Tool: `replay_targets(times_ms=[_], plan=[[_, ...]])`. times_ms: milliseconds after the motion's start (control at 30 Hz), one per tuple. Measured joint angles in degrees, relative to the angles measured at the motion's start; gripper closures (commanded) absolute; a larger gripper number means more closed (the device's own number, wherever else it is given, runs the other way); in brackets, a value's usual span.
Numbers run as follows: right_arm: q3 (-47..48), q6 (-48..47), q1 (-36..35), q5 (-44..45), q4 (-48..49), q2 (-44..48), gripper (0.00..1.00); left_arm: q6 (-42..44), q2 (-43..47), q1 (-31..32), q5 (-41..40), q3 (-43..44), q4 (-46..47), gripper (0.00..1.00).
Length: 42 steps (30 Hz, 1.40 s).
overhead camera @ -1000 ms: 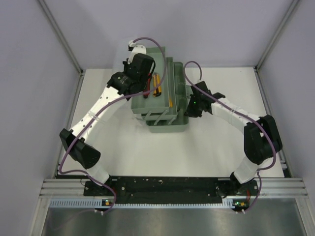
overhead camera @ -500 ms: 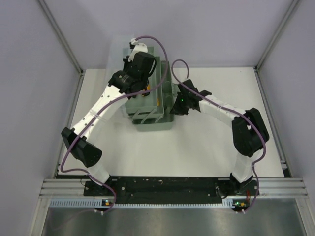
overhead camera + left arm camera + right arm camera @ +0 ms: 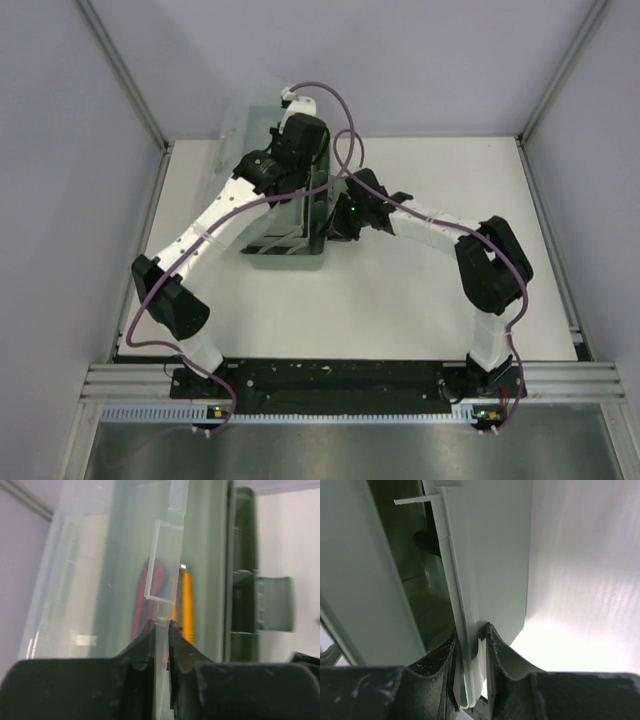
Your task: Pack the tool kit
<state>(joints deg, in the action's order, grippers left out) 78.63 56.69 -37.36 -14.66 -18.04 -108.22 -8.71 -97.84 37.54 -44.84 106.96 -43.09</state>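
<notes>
The table (image 3: 430,300) is a plain matte white sheet, and the toolbox (image 3: 283,252) sits on it toward the far left. It's a pale green moulded plastic box, smooth and boxy, with stepped tiers.

On the toolbox's right side, the right gripper (image 3: 470,640) is closed narrow on a thin upright green wall of one tray. The scuffed black fingers (image 3: 507,655) sit on either side of its rim. Just inside that wall there's a dark rounded shape (image 3: 426,541), but I can't tell what it is.

At the toolbox's far end, the left gripper (image 3: 161,630) is pinched nearly shut on the edge of the clear lid (image 3: 240,108). The lid is a glossy see-through panel that stands tilted up over the toolbox's far-left corner. Through it I can see a red-handled tool (image 3: 150,596) and a yellow-orange one (image 3: 186,597) lying side by side in the tray. A chunky green latch tab (image 3: 272,604) sticks out of the toolbox's right edge.

The left arm (image 3: 200,225) has its elbow folded low on the toolbox's near-left, and its white forearm slants up to the far end. The right arm (image 3: 440,225) has its elbow well out to the toolbox's right, with the forearm reaching straight across to that side wall.
</notes>
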Motion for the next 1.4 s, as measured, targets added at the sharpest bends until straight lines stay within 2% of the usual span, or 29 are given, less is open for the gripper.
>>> replay_targets(times_ms=[133, 233, 433, 600, 867, 1267, 1400], plan=[[-1.2, 1.6, -0.4, -2.0, 3.4, -0.4, 0.79, -6.0, 0.0, 1.2, 8.0, -2.6, 1.2, 0.67], [-3.0, 3.0, -0.2, -2.7, 6.2, -0.1, 0.76, -8.9, 0.0, 2.1, 12.6, -2.9, 2.0, 0.58], [-8.8, 5.3, 1.2, -2.5, 11.2, 2.8, 0.67, -11.3, 1.4, 2.3, 20.1, -3.0, 5.7, 0.48], [-13.9, 5.9, 3.7, -1.0, 10.9, 7.4, 0.56, -11.1, 4.0, 2.1, 23.4, -3.0, 8.6, 0.39], [-16.0, 3.3, 7.5, 3.4, 7.7, 11.8, 0.53, -10.7, 5.2, -0.5, 28.1, -3.0, 10.0, 0.32], [-17.3, -7.7, 8.3, 19.8, 3.0, 24.0, 0.53, -11.7, 7.8, -11.7, 40.2, -7.5, 10.2, 0.29], [-17.8, -9.0, 9.7, 21.6, 2.8, 24.9, 0.53, -11.9, 7.7, -13.4, 44.7, -8.3, 10.1, 0.27]])
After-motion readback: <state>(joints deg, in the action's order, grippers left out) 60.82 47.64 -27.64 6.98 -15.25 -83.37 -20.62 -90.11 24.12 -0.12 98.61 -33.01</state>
